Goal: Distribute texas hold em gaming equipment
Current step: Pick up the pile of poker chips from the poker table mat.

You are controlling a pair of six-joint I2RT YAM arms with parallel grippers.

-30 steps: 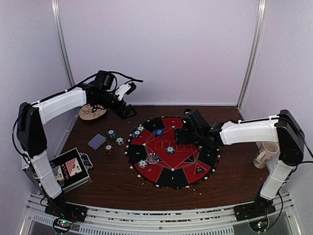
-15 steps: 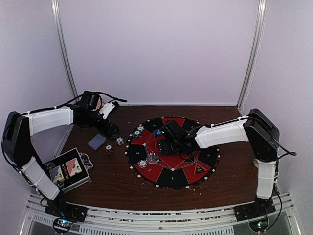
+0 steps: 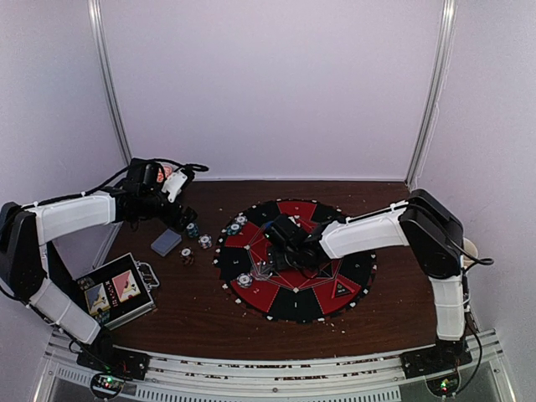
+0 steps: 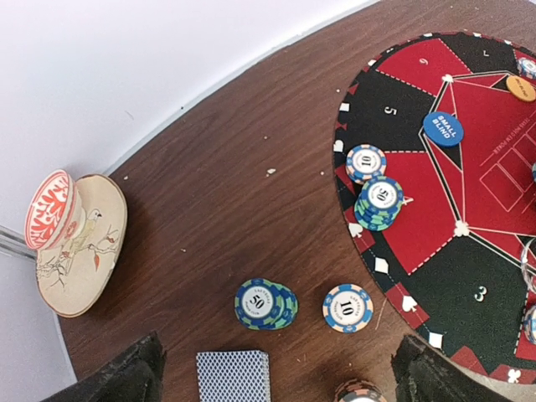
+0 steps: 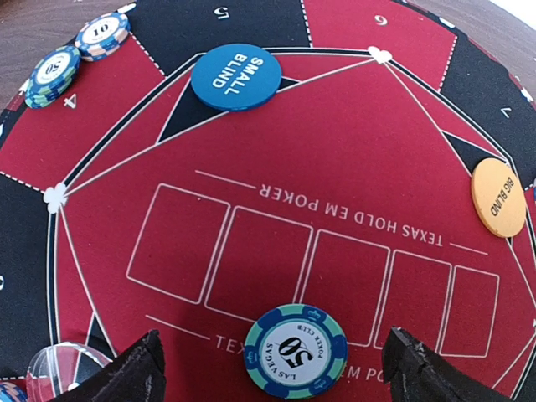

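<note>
Now, w/ right gripper (image 5: 275, 378) wide open & empty right over teal 50 chip (image 5: 295, 350) at bottom middle of right wrist view, go straight down, keep chip mid-gap, squeeze slow, lift flat; hold left gripper (image 4: 283, 375), also open & empty, clear of blue 50 chips (image 4: 265, 303) low in left wrist view.

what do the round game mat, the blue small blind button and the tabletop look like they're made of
Round game mat: likely felt or cloth, matte, no glare, printed lines.
Small blind button: probably plastic, smooth flat disc, even blue, crisp white lettering.
Tabletop: dark wood or wood-look laminate; streaky grain shows, slight sheen.
</note>
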